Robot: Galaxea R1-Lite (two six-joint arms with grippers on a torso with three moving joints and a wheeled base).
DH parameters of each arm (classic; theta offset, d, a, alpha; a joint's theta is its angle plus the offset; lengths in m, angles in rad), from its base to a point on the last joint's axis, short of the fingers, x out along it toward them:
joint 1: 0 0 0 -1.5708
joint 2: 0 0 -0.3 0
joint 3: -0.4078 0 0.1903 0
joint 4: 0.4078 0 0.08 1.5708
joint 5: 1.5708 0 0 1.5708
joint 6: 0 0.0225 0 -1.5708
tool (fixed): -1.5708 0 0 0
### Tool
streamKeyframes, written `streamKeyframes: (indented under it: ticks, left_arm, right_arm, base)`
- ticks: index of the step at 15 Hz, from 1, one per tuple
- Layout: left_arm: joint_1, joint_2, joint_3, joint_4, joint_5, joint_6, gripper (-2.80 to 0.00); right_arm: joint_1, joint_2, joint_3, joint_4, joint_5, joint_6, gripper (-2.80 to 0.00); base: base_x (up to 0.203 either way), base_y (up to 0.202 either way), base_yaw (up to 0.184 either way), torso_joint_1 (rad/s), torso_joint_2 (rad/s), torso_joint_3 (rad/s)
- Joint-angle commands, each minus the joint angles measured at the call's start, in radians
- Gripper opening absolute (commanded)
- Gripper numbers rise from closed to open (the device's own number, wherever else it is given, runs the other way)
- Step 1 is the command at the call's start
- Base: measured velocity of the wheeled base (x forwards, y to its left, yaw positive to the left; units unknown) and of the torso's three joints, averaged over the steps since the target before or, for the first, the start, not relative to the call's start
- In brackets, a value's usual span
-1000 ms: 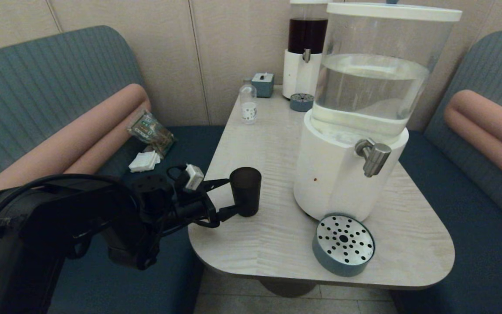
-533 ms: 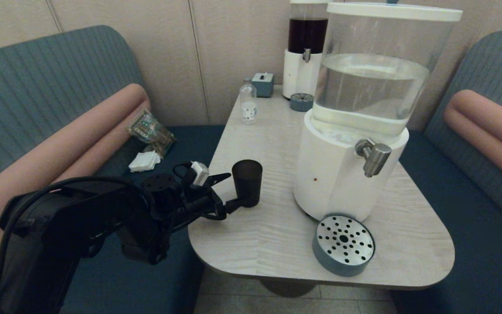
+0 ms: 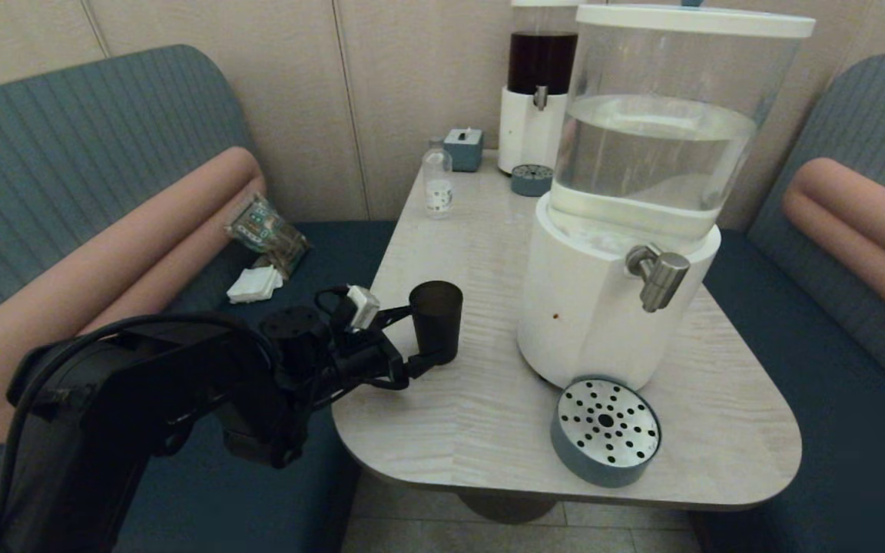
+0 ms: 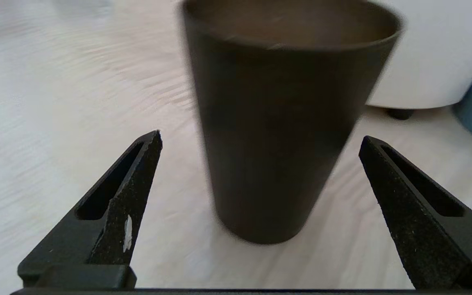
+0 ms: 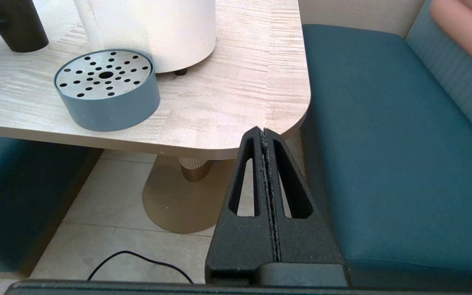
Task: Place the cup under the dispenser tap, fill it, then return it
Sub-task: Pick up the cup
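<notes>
1. since a second ago the left arm has crept forward along the table's near-left edge, and the left gripper now has its fingers flanking the cup, where before it sat a touch further back.
2. left gripper state: spread wide, holding nothing. from the left wrist view the two black fingers stand either side of the cup with clear gaps to its wall, so nothing is clamped yet.
3. the cup stands upright on the table, its long axis vertical, rim up, straight ahead of the gripper and centred between the fingers. closing in on its lower half looks like the next call.
4. the dispenser tap lies well off to the cup's right, round the front of the big white base, with the round perforated drip tray on the table below it and slightly toward the cup's side. the left arm is by far the nearer one to the cup.
5. the right gripper is parked low beyond the table's right corner, over the floor and bench seat, fingers pressed flat together and empty.
6. hard to make out: the cup's rim is cut off at the top of the left wrist view, and from the head view the far finger is partly hidden behind the cup, so whether it touches there i cannot tell.
</notes>
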Motion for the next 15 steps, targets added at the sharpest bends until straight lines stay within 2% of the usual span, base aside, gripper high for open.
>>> streamKeyframes:
  ticks: [1, 5, 6, 13, 15]
  left_arm:
    - [-0.01, -0.007, -0.005, -0.008, -0.003, 0.0, 0.0]
    - [-0.012, -0.002, -0.03, -0.008, -0.002, -0.011, 0.0]
    - [-0.012, -0.001, -0.03, -0.008, 0.001, -0.011, -2.8]
    - [-0.036, -0.063, 0.057, -0.008, 0.007, -0.009, -2.8]
    - [-0.052, -0.11, 0.102, -0.008, 0.03, -0.012, -2.8]
  right_arm:
    - [0.0, 0.0, 0.015, -0.001, 0.0, 0.0, -2.8]
    - [0.0, 0.0, 0.015, -0.001, 0.0, 0.0, -2.8]
    - [0.0, 0.0, 0.015, -0.001, 0.0, 0.0, -2.8]
    - [0.0, 0.0, 0.015, -0.001, 0.0, 0.0, -2.8]
    - [0.0, 0.0, 0.015, -0.001, 0.0, 0.0, -2.8]
  base:
    - [0.0, 0.0, 0.0, 0.0, 0.0, 0.0]
    - [0.0, 0.0, 0.0, 0.0, 0.0, 0.0]
    - [0.0, 0.0, 0.0, 0.0, 0.0, 0.0]
    - [0.0, 0.0, 0.0, 0.0, 0.0, 0.0]
    - [0.0, 0.0, 0.0, 0.0, 0.0, 0.0]
